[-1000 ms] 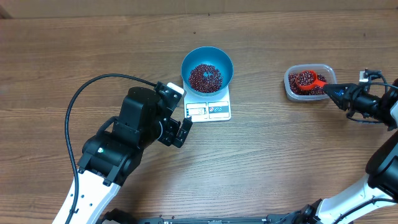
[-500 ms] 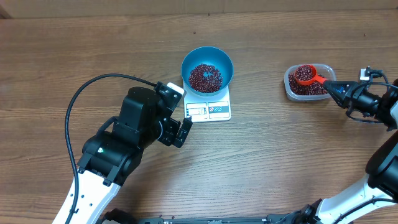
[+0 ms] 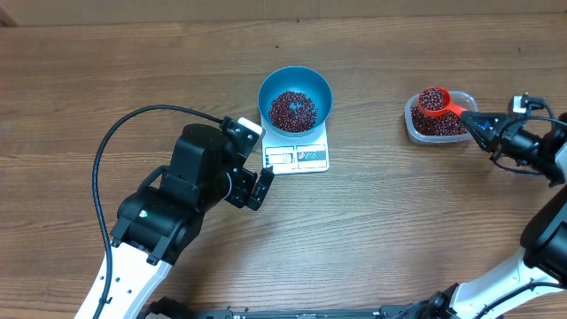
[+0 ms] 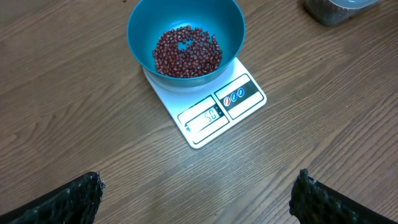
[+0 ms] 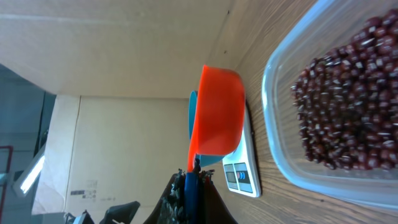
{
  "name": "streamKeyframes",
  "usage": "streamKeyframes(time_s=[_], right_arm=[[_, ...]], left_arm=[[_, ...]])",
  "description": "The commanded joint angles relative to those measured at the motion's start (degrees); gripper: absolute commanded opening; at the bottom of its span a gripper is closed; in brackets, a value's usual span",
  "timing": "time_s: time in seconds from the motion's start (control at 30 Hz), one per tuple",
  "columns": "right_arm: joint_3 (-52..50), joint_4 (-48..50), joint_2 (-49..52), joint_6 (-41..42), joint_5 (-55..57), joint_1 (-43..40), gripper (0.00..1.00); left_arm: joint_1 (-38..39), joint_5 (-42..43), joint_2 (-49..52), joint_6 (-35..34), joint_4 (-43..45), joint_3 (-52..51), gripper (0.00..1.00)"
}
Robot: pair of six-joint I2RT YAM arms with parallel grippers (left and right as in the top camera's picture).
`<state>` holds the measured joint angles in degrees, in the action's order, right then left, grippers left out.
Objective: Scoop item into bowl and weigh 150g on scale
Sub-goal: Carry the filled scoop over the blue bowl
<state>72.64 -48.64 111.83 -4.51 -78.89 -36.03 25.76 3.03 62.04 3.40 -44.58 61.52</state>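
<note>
High above the table (image 3: 399, 230), the left gripper (image 3: 255, 188) hangs wide apart and empty, just beside the scale (image 3: 297, 157) that carries the bowl (image 3: 270, 89). The right gripper (image 3: 474, 126) is clamped on the loaded scoop (image 3: 434, 101) over the tub (image 3: 412, 128). The scoop's long axis aims leftward at the bowl's beans (image 3: 292, 110), well apart.

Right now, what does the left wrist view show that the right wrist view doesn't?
Only left wrist: the beans heaped inside the bowl, the scale display from above, and the open left gripper. Only right wrist: the orange scoop, side-on, with the right gripper shut on its handle. Both: bowl, scale, table and the clear tub of beans, just a corner in the left wrist.
</note>
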Motion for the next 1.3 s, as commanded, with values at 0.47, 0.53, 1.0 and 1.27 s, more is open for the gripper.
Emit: streamKeyframes(time_s=[0.47,0.53,1.0,1.27], right_arm=[[-0.2,0.3,0.0,-1.6,-3.9,13.9,0.04],[-0.2,0.3,0.0,-1.6,-3.9,15.5,0.04],[-0.2,3.9,0.0,-1.5,-4.0,25.9,0.04],[-0.2,9.4,0.0,0.2,-3.9,30.6,0.04]], left_arm=[[-0.2,0.6,-0.7,0.9,0.2,0.5,1.00],[-0.2,0.6,-0.7,0.9,0.2,0.5,1.00],[-0.2,0.6,-0.7,0.9,0.2,0.5,1.00],[-0.2,0.6,-0.7,0.9,0.2,0.5,1.00]])
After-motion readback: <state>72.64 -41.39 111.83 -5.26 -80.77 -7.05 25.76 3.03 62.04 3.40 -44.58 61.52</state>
